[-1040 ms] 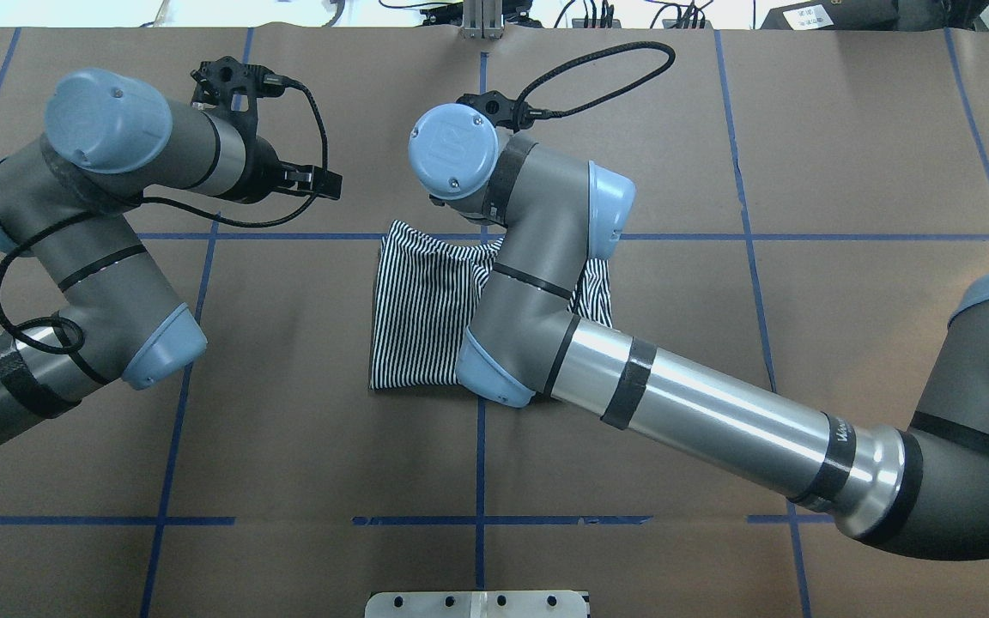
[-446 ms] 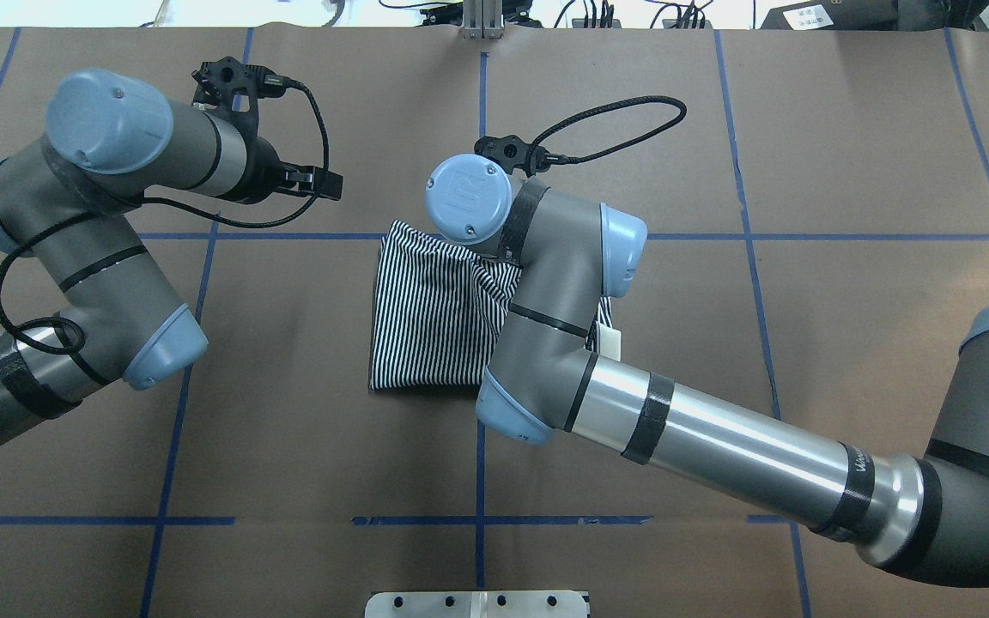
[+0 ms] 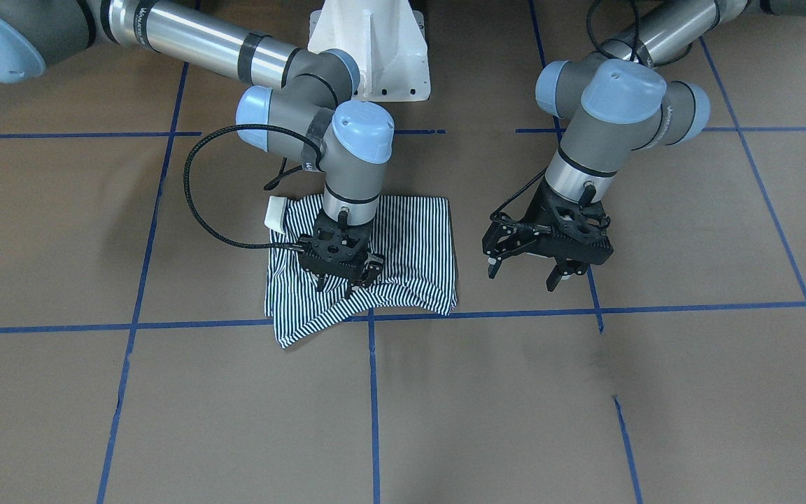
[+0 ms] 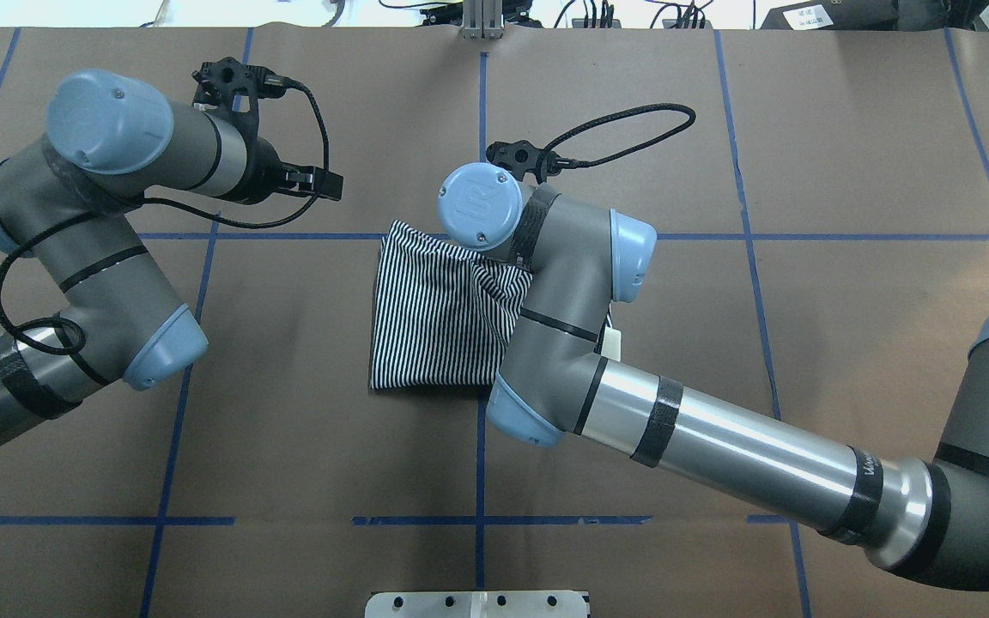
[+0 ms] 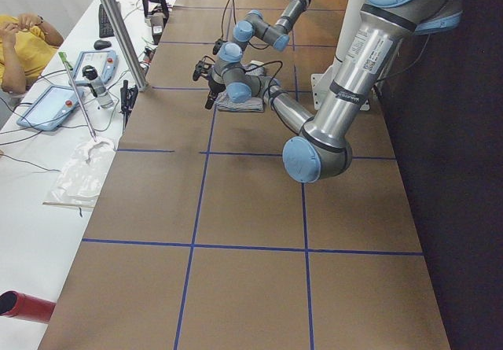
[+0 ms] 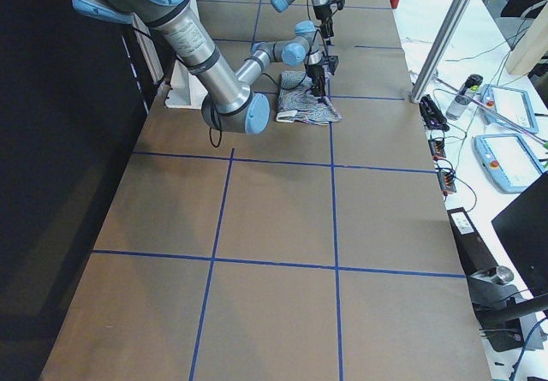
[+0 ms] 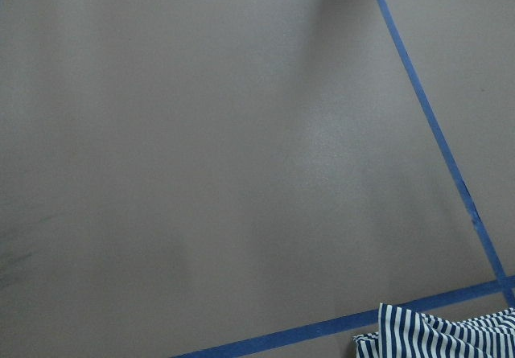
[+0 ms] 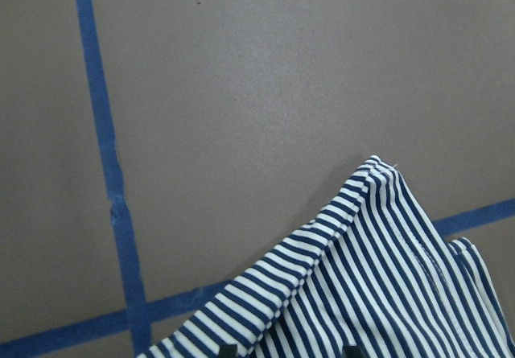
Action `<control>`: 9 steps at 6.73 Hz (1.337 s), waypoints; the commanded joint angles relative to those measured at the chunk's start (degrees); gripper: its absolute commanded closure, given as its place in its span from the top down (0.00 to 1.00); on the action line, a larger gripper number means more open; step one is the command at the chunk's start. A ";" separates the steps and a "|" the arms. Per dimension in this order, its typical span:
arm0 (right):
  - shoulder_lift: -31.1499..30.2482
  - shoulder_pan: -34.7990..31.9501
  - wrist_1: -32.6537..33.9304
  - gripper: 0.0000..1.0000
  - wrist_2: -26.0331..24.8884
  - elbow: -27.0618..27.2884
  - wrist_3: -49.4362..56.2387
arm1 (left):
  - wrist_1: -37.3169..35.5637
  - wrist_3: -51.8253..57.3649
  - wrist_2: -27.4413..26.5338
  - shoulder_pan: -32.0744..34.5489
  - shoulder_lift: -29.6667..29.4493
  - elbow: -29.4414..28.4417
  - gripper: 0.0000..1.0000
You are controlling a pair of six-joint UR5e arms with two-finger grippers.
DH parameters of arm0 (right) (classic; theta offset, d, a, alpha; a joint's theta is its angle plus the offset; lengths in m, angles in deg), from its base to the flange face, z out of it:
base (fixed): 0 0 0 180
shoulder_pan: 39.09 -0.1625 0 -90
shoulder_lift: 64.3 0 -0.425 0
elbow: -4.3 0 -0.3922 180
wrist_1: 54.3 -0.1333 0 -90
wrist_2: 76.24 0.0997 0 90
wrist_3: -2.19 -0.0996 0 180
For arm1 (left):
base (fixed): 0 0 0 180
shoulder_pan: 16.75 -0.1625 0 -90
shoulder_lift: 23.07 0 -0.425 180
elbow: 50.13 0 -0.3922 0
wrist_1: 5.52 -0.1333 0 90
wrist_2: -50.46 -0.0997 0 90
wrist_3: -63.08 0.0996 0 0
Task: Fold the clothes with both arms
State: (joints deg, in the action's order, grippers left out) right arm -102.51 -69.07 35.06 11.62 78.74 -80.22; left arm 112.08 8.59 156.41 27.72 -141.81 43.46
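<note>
The navy-and-white striped polo shirt [image 3: 410, 238] [image 4: 426, 309] lies folded into a rough square at the table's centre, its cream collar [image 3: 276, 212] [image 4: 614, 343] poking out on the robot's right. My right gripper [image 3: 345, 278] points down at the shirt's far edge, where the cloth bunches up to its fingers; it is still half open at that fold. In the right wrist view the striped cloth [image 8: 362, 277] fills the gap between the two fingertips. In the overhead view the arm's wrist hides the gripper. My left gripper [image 3: 523, 274] [image 4: 333, 184] hangs open and empty to the shirt's left, above bare table.
Blue tape lines [image 4: 482, 481] grid the brown table. The white pedestal base [image 3: 375, 56] stands at the robot's side. A side bench holds control tablets [image 5: 59, 102] [image 6: 505, 150], a white bag [image 5: 78, 173] and a red cylinder [image 5: 23, 307]; a person in yellow [image 5: 20, 47] sits there.
My right arm has drawn back toward the robot and to its right, and the creases in the shirt's far edge have followed it. The collar has come into sight. The left arm has not moved.
</note>
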 commanded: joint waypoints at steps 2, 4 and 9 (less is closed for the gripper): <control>0.07 0.70 2.03 0.52 -0.58 2.19 -0.03 | 0.00 -0.87 0.04 -0.09 0.00 -0.07 1.00; -0.19 3.16 3.10 0.49 -2.77 2.65 -0.47 | 0.09 -1.06 0.04 -0.35 0.00 -0.07 1.00; -0.02 1.68 2.93 0.00 -3.40 1.86 -0.21 | 0.09 -1.14 0.04 -0.53 0.00 0.01 1.00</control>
State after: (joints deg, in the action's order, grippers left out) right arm -102.47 -66.57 38.08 8.42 80.83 -80.59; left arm 112.16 7.51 156.45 27.23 -141.81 43.47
